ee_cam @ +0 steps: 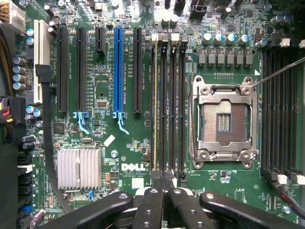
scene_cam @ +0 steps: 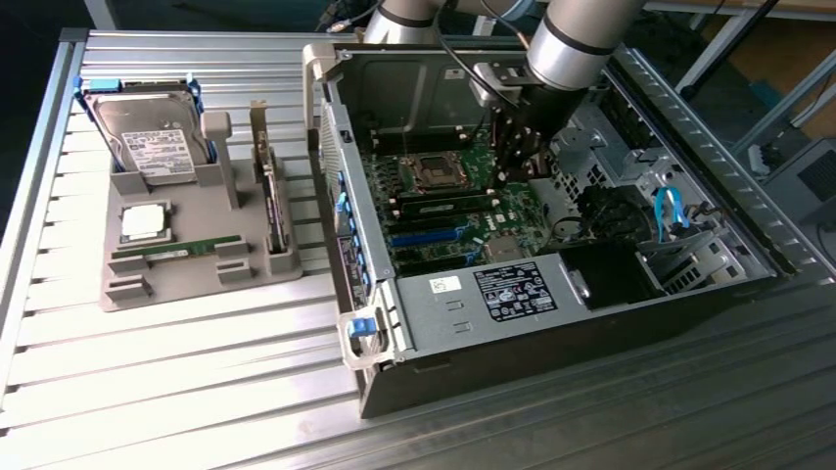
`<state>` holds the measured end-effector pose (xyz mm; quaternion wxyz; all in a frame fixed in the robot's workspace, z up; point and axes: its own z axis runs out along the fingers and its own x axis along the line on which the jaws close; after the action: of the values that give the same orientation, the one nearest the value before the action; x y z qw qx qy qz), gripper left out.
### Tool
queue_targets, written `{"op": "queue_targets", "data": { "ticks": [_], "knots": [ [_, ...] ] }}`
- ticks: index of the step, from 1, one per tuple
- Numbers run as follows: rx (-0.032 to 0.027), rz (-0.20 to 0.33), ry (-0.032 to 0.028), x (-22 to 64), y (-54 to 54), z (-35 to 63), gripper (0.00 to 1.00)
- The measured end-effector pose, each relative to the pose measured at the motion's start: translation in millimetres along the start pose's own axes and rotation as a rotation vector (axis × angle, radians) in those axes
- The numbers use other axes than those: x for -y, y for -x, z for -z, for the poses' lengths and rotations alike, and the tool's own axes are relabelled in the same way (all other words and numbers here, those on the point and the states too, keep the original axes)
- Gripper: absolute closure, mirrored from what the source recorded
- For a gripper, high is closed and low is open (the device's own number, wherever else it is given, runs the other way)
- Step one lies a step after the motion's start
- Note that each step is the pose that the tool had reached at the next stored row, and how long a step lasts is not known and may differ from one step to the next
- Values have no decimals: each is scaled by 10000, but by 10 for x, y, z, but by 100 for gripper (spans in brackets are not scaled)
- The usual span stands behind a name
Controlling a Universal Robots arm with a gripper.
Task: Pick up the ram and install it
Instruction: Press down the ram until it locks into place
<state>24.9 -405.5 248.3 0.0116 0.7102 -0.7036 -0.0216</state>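
— Claw [ee_cam: 164,185] is clenched tight, fingertips pressed together, right over the memory slots [ee_cam: 172,105] beside the open processor socket [ee_cam: 224,121].

— And the ram [ee_cam: 155,109]?

— Thin stick standing on edge in the outermost slot, farthest from the socket. Can't tell whether the claw touches it.

— Outside the computer case [scene_cam: 549,333]?

— Another green stick [scene_cam: 176,252] lies in the grey holder [scene_cam: 196,284] on the counter [scene_cam: 196,392], near a hard drive [scene_cam: 151,137].

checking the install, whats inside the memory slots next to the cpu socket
A ram stick stands on edge in one memory slot beside the empty CPU socket; neighbouring slots look empty. The shut gripper covers the slots' near ends.
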Motion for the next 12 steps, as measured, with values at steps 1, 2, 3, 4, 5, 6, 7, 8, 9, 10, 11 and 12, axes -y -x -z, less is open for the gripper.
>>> {"op": "queue_targets", "data": {
  "ticks": [1, 2, 3, 4, 5, 6, 7, 8, 9, 10, 11, 12],
  "knots": [
    [0, 6, -40, -9, 0, -1, 90],
    [-1, 16, -86, -19, 0, -1, 90],
    [-2, 24, -124, -27, 0, -1, 90],
    [-2, 44, -203, -40, 1, -2, 90],
    [-3, 47, -204, -40, 0, -2, 90],
    [-3, 47, -205, -40, 1, -4, 90],
    [-3, 47, -213, -39, 1, -20, 90],
    [-3, 46, -222, -38, 0, -43, 90],
    [-4, 46, -228, -37, 0, -59, 90],
    [-4, 47, -235, -36, 0, -77, 90],
    [-5, 46, -237, -37, -1, -79, 90],
    [-6, 47, -237, -37, -1, -79, 90]
  ]
}}
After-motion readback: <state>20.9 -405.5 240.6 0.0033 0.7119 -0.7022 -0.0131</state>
